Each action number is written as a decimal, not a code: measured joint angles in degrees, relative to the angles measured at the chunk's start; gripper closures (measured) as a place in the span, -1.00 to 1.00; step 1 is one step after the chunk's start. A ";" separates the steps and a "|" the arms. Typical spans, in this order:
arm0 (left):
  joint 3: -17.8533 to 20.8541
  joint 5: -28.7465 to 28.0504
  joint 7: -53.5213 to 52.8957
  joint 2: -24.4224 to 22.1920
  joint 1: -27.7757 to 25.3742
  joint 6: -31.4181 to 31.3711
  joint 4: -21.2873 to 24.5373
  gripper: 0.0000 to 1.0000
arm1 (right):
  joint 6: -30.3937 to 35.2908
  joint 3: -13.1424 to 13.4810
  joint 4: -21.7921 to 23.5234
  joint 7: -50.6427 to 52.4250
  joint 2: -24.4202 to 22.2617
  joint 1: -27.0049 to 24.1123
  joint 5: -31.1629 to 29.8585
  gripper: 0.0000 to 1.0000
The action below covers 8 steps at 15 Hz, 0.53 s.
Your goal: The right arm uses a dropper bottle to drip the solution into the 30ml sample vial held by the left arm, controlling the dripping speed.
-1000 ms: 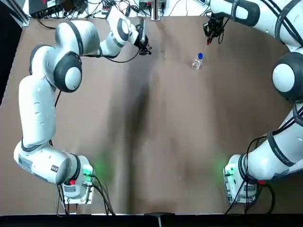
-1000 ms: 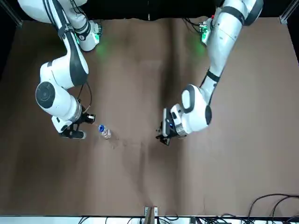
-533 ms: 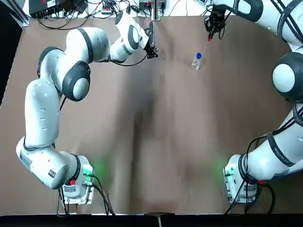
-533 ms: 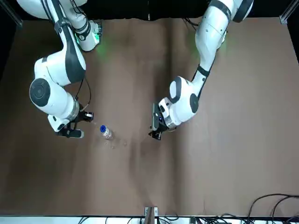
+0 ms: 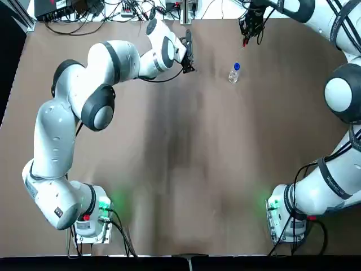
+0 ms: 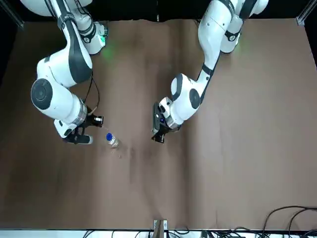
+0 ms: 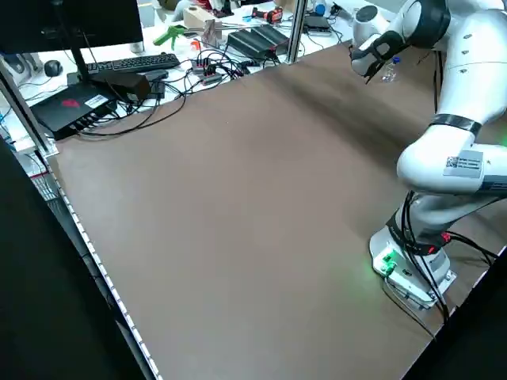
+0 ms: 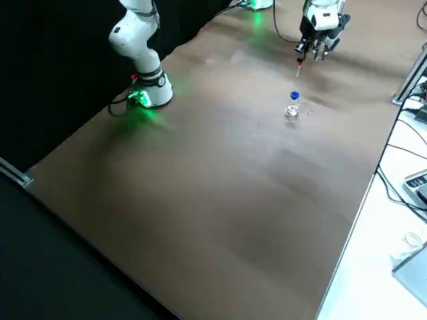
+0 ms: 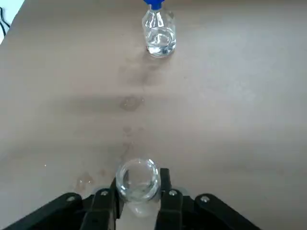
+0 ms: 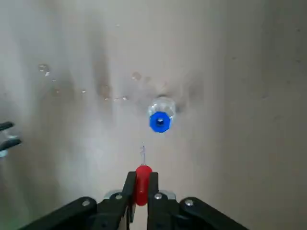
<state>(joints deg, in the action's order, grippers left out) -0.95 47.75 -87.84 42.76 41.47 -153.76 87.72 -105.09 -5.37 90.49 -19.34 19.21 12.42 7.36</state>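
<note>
The dropper bottle's clear body with its blue collar (image 5: 234,73) stands on the brown table (image 5: 180,169), its mouth open. Its red dropper bulb (image 10: 142,188) with the thin glass tip is lifted out, and my right gripper (image 10: 141,178) is shut on it. That gripper (image 5: 248,28) hovers above the table just beyond the bottle, near the far edge. My left gripper (image 9: 138,188) is shut on the sample vial (image 9: 138,173), a small clear vial held upright with its mouth up. The left gripper (image 5: 190,63) is to the left of the bottle (image 9: 159,36), a short way off.
Small wet spots (image 9: 129,102) dot the table between the vial and the bottle. Cables, a keyboard and electronics (image 7: 238,43) lie past the far edge. Both arm bases (image 5: 90,223) with green lights stand at the near edge.
The left arm has swung right, carrying the vial closer to the bottle. The right gripper with the dropper has drifted slightly toward the far edge.
</note>
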 joint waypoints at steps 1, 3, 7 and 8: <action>0.10 -0.14 0.25 0.00 0.67 -0.70 -0.02 0.37 | 0.00 -0.13 -0.18 0.00 -0.12 0.11 1.22 0.73; 0.13 -0.28 0.64 0.00 1.95 -2.42 -0.06 0.37 | 0.00 -0.29 -1.09 0.00 -0.39 0.65 3.90 0.72; 0.36 -0.34 1.63 0.00 2.86 -3.05 -0.07 0.37 | 0.01 -0.45 -1.81 -0.21 -0.98 2.31 8.23 0.72; 0.52 -0.34 1.64 0.00 2.92 -3.05 -0.07 0.37 | 0.01 -0.47 -1.80 -0.22 -0.97 2.63 9.39 0.72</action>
<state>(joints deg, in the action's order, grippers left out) -0.43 47.41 -86.19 42.75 44.40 -156.82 87.65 -105.08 -5.84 88.69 -19.56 18.24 15.05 16.75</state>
